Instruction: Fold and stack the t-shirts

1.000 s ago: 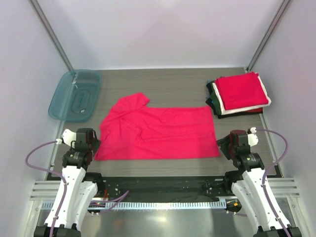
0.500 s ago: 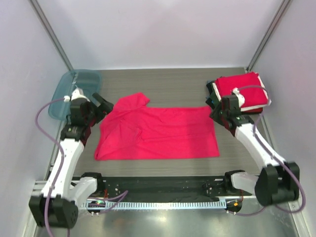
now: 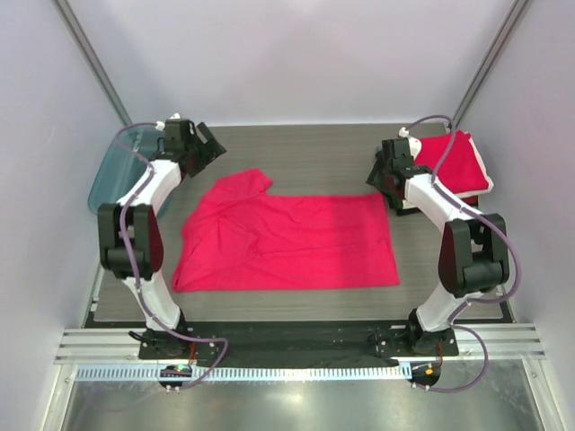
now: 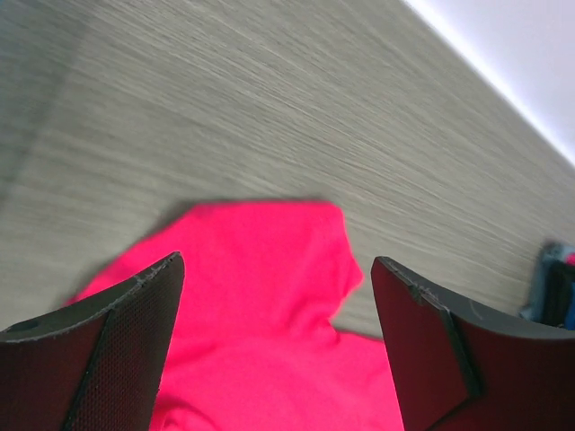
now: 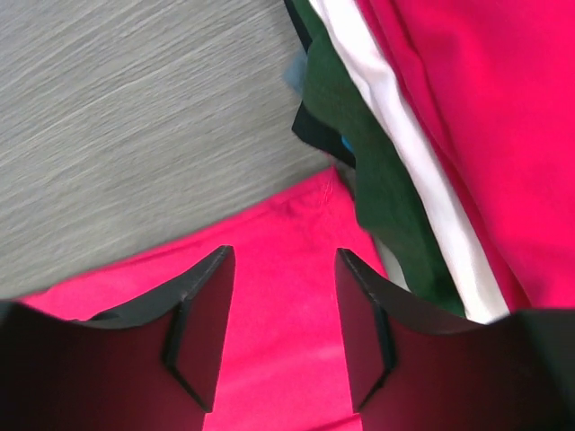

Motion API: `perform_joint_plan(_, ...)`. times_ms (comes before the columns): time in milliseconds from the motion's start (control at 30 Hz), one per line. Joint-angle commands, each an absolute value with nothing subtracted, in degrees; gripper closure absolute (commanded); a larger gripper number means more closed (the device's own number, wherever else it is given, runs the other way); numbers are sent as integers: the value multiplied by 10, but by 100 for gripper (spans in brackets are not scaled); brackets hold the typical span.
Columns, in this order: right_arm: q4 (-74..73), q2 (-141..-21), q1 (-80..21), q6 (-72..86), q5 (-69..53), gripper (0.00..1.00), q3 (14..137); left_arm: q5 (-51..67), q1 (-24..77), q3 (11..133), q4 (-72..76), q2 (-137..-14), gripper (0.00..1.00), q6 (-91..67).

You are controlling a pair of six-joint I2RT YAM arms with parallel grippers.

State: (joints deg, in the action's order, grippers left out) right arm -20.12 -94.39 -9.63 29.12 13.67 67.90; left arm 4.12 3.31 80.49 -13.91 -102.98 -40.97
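Observation:
A bright crimson t-shirt (image 3: pixel 287 241) lies spread on the table, one sleeve (image 3: pixel 243 184) sticking up at its far left. My left gripper (image 3: pixel 208 151) is open above and just beyond that sleeve (image 4: pixel 269 260). My right gripper (image 3: pixel 382 175) is open above the shirt's far right corner (image 5: pixel 296 233), next to the folded stack (image 3: pixel 440 171) of red, white and dark green-black shirts (image 5: pixel 395 189).
A translucent teal tray (image 3: pixel 112 180) stands at the far left, partly hidden by my left arm. The back wall runs just behind both grippers. The folded stack sits against the right edge.
Both arms have swung from near the table's front edge out to the far side. The left gripper now hovers over the sleeve, the right over the shirt's far right corner.

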Motion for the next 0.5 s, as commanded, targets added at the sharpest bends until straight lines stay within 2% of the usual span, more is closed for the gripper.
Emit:
perform_joint_plan(0, -195, -990, -91, 273, 160, 47, 722, 54, 39, 869, -156, -1091, 15, -390)
perform_joint_plan(467, -207, -1108, -85, 281, 211, 48, 775, 6, 47, 976, -214, -1215, 22, -353)
